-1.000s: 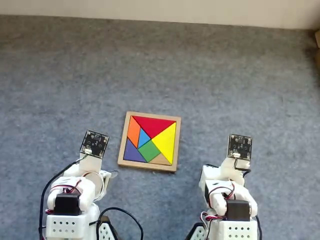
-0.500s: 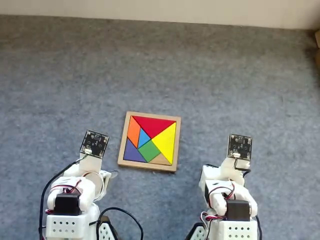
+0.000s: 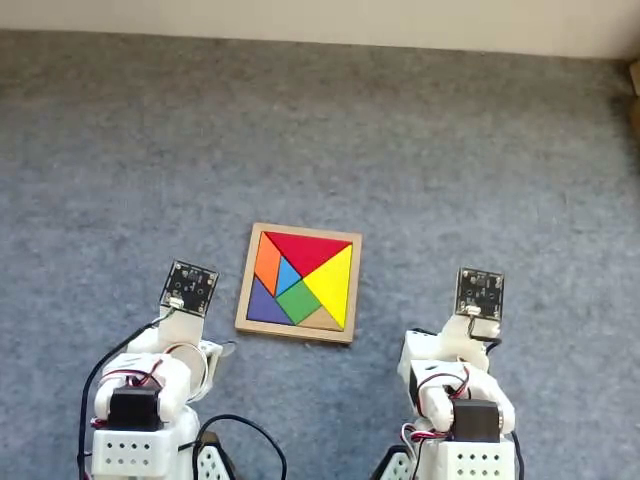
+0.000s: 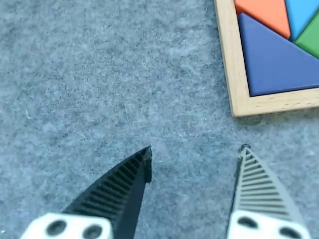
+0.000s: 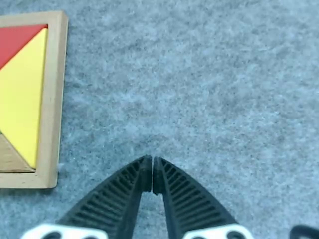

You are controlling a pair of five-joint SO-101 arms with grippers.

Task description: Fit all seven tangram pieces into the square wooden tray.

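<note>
The square wooden tray lies on the grey carpet between the two arms, with red, yellow, orange, light blue, green, dark blue and tan pieces lying flat inside it. My left gripper is open over bare carpet, just short of the tray's corner that holds the dark blue piece. My right gripper is shut and holds nothing, hovering over carpet beside the tray's edge along the yellow piece.
Grey carpet spreads around the tray on all sides. Both arms are folded back at the near edge, the left arm and the right arm. A pale wall strip runs along the far edge.
</note>
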